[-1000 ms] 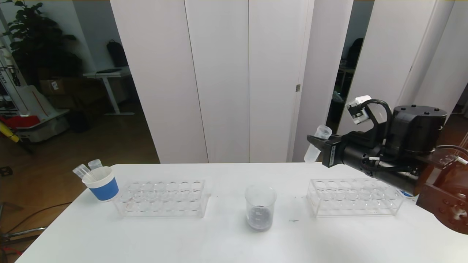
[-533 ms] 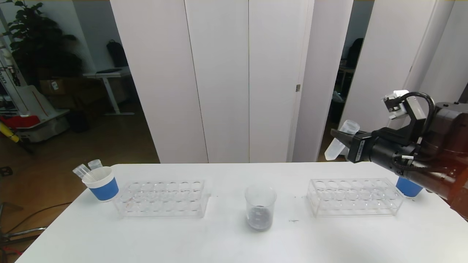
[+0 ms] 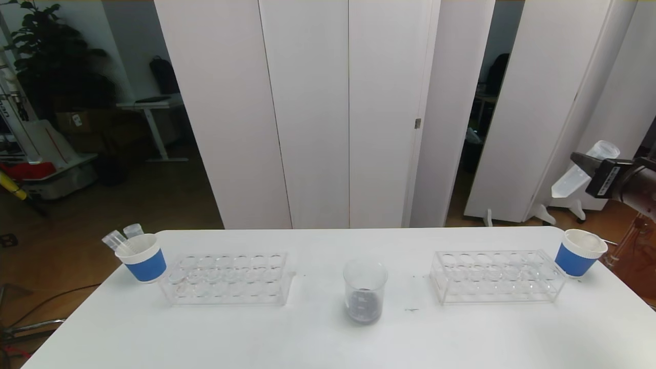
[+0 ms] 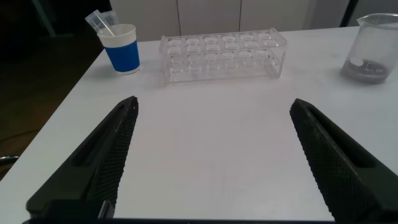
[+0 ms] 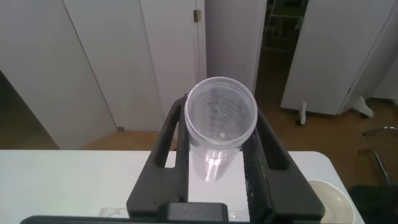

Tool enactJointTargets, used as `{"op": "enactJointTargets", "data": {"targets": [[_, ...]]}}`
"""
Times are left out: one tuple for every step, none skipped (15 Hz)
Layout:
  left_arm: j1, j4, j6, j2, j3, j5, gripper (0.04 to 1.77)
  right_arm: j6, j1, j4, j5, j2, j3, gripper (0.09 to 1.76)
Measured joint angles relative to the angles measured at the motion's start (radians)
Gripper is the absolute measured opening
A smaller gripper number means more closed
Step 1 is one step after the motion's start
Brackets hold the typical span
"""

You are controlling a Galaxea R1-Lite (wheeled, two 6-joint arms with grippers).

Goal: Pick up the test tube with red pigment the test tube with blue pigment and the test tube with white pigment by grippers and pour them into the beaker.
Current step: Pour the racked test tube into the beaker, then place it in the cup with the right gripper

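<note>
The beaker (image 3: 364, 291) stands mid-table with a little dark liquid at its bottom; it also shows at the edge of the left wrist view (image 4: 375, 46). My right gripper (image 3: 584, 163) is raised at the far right, past the table's edge, shut on a clear test tube (image 3: 576, 178) with a threaded rim. That tube (image 5: 221, 112) looks empty between the right gripper's (image 5: 219, 124) fingers. I cannot tell which pigment it held. No tube with red, blue or white pigment is in view. My left gripper (image 4: 214, 104) hovers open over bare table, holding nothing.
Two clear racks sit either side of the beaker, the left rack (image 3: 228, 278) and the right rack (image 3: 497, 275). A blue-and-white cup (image 3: 143, 259) at the left holds two empty tubes (image 3: 120, 238). Another cup (image 3: 579, 252) stands at the right edge.
My right arm has swung to the right and upward with the tube, away from above the right rack, uncovering the right cup. The left gripper shows no change.
</note>
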Motion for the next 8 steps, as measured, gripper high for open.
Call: {"op": "enactJointTargets", "data": {"targets": [[0.000, 0.000, 0.000, 0.000, 0.000, 0.000, 1.74, 0.000, -0.049, -0.001, 0.011, -0.004, -0.003, 0.57], [0.000, 0.000, 0.000, 0.000, 0.000, 0.000, 1.74, 0.000, -0.106, -0.002, 0.031, -0.007, -0.007, 0.57], [0.000, 0.000, 0.000, 0.000, 0.000, 0.000, 1.74, 0.001, -0.160, -0.008, 0.053, -0.007, -0.010, 0.57], [0.000, 0.000, 0.000, 0.000, 0.000, 0.000, 1.74, 0.002, -0.214, -0.024, 0.077, -0.002, -0.012, 0.57], [0.000, 0.000, 0.000, 0.000, 0.000, 0.000, 1.74, 0.005, -0.269, -0.050, 0.103, 0.009, -0.014, 0.57], [0.000, 0.000, 0.000, 0.000, 0.000, 0.000, 1.74, 0.006, -0.316, -0.076, 0.124, 0.023, -0.016, 0.57], [0.000, 0.000, 0.000, 0.000, 0.000, 0.000, 1.74, 0.009, -0.360, -0.101, 0.141, 0.043, -0.019, 0.57], [0.000, 0.000, 0.000, 0.000, 0.000, 0.000, 1.74, 0.017, -0.394, -0.125, 0.150, 0.064, -0.023, 0.57]]}}
